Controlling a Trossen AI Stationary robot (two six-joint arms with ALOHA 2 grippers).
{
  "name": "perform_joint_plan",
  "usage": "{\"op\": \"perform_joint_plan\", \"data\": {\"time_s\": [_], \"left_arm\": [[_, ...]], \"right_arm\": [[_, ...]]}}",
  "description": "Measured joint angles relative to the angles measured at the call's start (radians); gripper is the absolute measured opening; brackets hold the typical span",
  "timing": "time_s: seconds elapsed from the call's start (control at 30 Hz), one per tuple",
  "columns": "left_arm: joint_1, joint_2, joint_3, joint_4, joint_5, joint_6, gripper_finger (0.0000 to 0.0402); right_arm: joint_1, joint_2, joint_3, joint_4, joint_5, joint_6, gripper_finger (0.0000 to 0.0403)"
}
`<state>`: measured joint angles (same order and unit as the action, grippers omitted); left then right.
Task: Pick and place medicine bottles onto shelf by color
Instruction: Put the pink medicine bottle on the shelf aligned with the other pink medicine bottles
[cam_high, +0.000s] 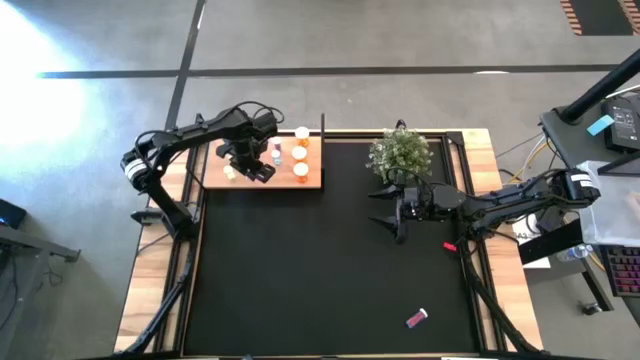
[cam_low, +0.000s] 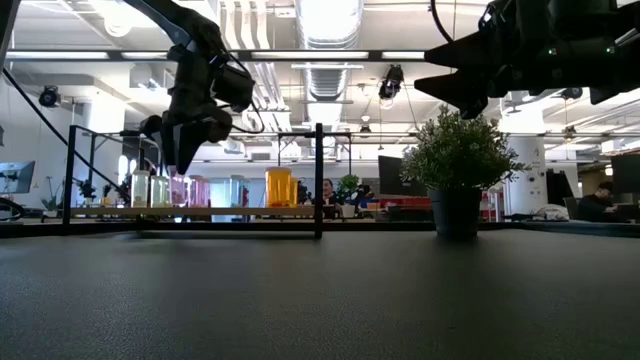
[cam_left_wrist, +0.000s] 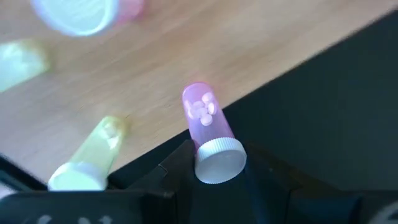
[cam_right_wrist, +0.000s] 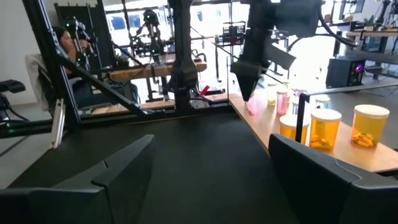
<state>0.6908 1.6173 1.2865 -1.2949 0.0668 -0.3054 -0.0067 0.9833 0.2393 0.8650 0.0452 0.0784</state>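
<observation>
The shelf is a light-wood board with black posts at the table's far left. On it stand orange bottles, yellowish bottles and a pink one. My left gripper points down over the shelf's near edge and is shut on a pink white-capped bottle. My right gripper hangs open and level over the mat in front of the plant, with nothing between its fingers. Another pink bottle lies on its side on the mat near the front right. My left gripper pinches the pink bottle at its white-capped top between its two fingers. The fingers come from above, pointing down. The bottle hangs below them, slightly tilted, over the board's near edge. Whether its base touches the board I cannot tell.
A small green potted plant stands at the far middle of the black mat, just behind my right gripper. A small red thing lies near the mat's right edge. Thin black posts rise from the shelf's edges.
</observation>
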Motion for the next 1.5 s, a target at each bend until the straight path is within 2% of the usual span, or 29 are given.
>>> {"op": "perform_joint_plan", "data": {"time_s": [0.13, 0.23, 0.4, 1.2, 1.5], "left_arm": [[0.042, 0.0, -0.001, -0.004, 0.004, -0.011, 0.0103], [0.042, 0.013, -0.001, -0.005, 0.049, -0.002, 0.0103], [0.043, 0.034, 0.0, -0.006, 0.061, 0.007, 0.0103], [0.093, 0.036, 0.017, 0.003, 0.049, 0.024, 0.0103], [0.095, 0.037, 0.045, -0.051, 0.056, 0.028, 0.0103]], "right_arm": [[0.0, 0.0, 0.01, -0.001, 0.0, 0.0, 0.0303], [0.0, 0.0, 0.02, 0.0, 0.0, 0.001, 0.0307], [0.0, 0.0, 0.035, 0.0, 0.0, -0.001, 0.0311], [0.0, 0.0, 0.074, 0.0, 0.0, 0.0, 0.0305], [0.0, 0.0, 0.073, 0.0, 0.001, 0.0, 0.0306]]}}
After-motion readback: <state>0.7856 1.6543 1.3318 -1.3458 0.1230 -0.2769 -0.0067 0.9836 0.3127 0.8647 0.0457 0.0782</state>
